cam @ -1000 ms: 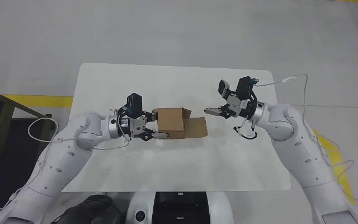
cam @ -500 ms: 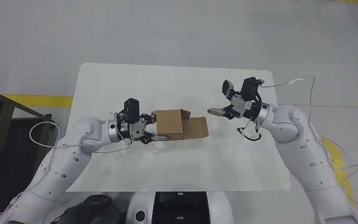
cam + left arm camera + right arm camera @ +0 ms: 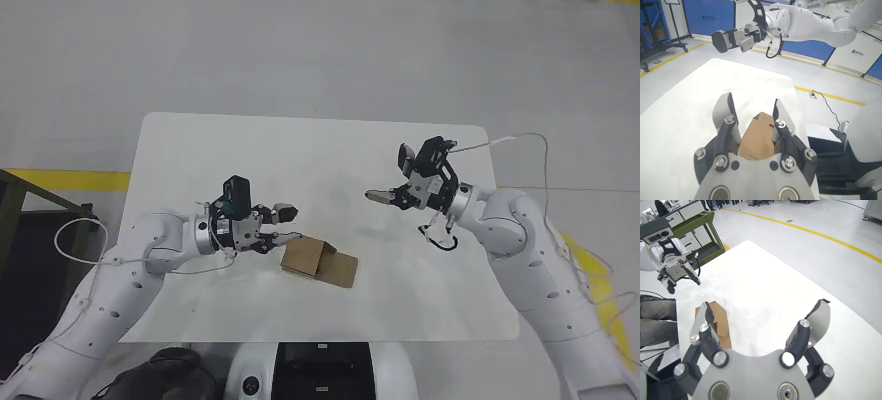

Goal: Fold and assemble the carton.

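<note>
The brown cardboard carton [image 3: 322,263] lies opened up into a box and tilted on the white table [image 3: 300,150], near the middle toward the front edge, with one flap spread out. My left gripper [image 3: 286,225] hovers open just beside and above the carton's near end, touching nothing. In the left wrist view the carton [image 3: 757,138] shows below and between the spread fingers of the left gripper [image 3: 752,99]. My right gripper [image 3: 388,177] is open and held in the air off to the carton's far right side. In the right wrist view the carton [image 3: 720,315] sits beyond the right gripper [image 3: 763,304].
A green cart [image 3: 704,237] stands off the table's left side, also seen as a dark green frame [image 3: 15,205]. A thin cable [image 3: 520,140] trails from the right arm over the table's right corner. The back half of the table is bare.
The left gripper has closed a little and no longer holds the carton. The carton, held up at mid-table before, now lies lower, nearer the front edge and tilted. The right gripper barely moved.
</note>
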Motion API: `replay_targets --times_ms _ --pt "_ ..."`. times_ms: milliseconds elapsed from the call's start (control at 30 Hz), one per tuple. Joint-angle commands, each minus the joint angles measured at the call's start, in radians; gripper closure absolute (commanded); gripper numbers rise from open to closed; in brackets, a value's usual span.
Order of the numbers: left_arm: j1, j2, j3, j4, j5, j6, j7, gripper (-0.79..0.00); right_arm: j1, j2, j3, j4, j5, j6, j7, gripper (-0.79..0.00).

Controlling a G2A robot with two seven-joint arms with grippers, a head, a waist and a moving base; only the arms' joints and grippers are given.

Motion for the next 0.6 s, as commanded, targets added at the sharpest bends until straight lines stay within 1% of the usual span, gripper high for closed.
replay_targets --times_ms 0,67,133,233,267,300,433,467,500,533,567 --pt "-0.010 -0.003 0.001 0.037 0.002 -0.008 0.005 0.000 0.005 -0.001 -0.005 0.004 -0.002 0.001 0.005 -0.785" --pt "-0.022 -0.003 -0.005 0.056 0.032 -0.029 0.012 0.000 0.006 -0.002 -0.010 0.005 -0.005 -0.006 0.007 -0.785" --pt "-0.029 -0.004 -0.017 0.072 0.087 -0.027 0.036 0.000 0.009 -0.002 -0.019 0.002 -0.028 -0.021 0.025 -0.785" --pt "-0.037 -0.005 -0.022 0.103 0.129 -0.034 0.077 -0.065 0.025 -0.003 -0.053 -0.008 -0.089 -0.048 0.081 -0.785" --pt "-0.042 -0.005 -0.019 0.107 0.149 -0.034 0.087 -0.129 0.029 -0.005 -0.070 -0.012 -0.113 -0.050 0.097 -0.785" --pt "-0.045 -0.004 -0.016 0.110 0.167 -0.034 0.101 -0.157 0.034 -0.006 -0.085 -0.016 -0.139 -0.056 0.106 -0.785" --pt "-0.048 0.004 -0.018 0.119 0.225 -0.034 0.169 -0.366 0.028 -0.016 -0.141 0.008 -0.194 -0.058 0.089 -0.785" --pt "-0.047 0.006 -0.021 0.120 0.230 -0.034 0.189 -0.585 0.028 -0.019 -0.155 0.017 -0.201 -0.056 0.080 -0.785" --pt "-0.046 0.009 -0.025 0.120 0.236 -0.034 0.208 -0.714 0.027 -0.024 -0.177 0.024 -0.212 -0.058 0.077 -0.785" --pt "-0.044 0.012 -0.027 0.120 0.242 -0.034 0.224 -0.785 0.031 -0.028 -0.196 0.029 -0.226 -0.055 0.076 -0.785" --pt "-0.041 0.014 -0.030 0.118 0.245 -0.034 0.239 -0.785 0.033 -0.033 -0.217 0.034 -0.240 -0.047 0.075 -0.785"
